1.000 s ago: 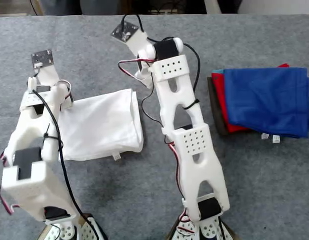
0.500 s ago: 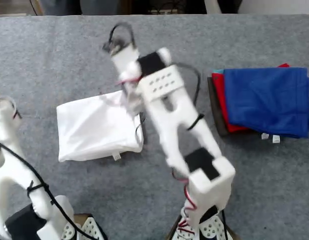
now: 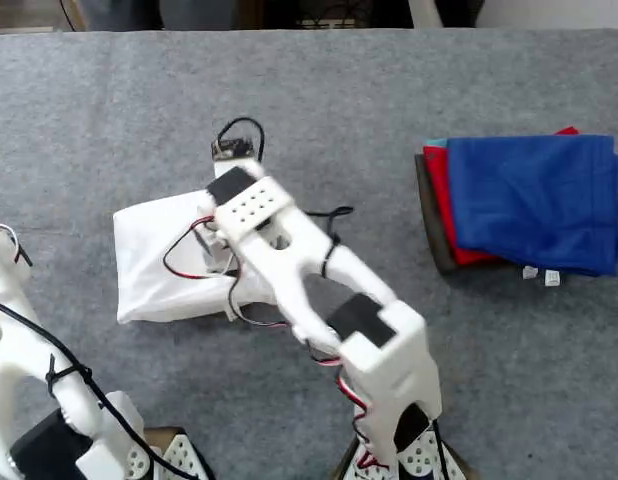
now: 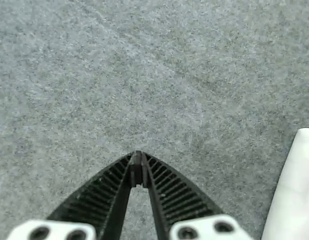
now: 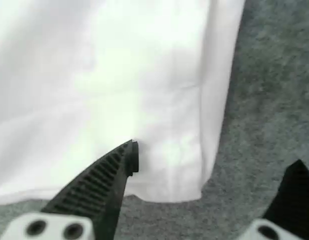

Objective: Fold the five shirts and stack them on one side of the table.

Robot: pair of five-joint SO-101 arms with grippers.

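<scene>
White is the one left out: the white shirt (image 3: pixel 159 265) lies folded into a rectangle at the left-centre of the grey surface (image 3: pixel 389 90), well apart from the stack (image 3: pixel 534 200) at the right edge, where blue tops red and layers I cannot count. The right tool (image 5: pixel 214 160) hangs over the white shirt's corner, jaws wide apart. The left tool (image 4: pixel 138 165) is pinched together over bare surface. Folding looks finished, I'd say; carrying this one onto the stack remains.

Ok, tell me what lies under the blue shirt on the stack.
A red shirt peeks out beneath the blue shirt, and a dark layer lies under the red. The blue shirt covers most of both, so further layers cannot be told.
</scene>
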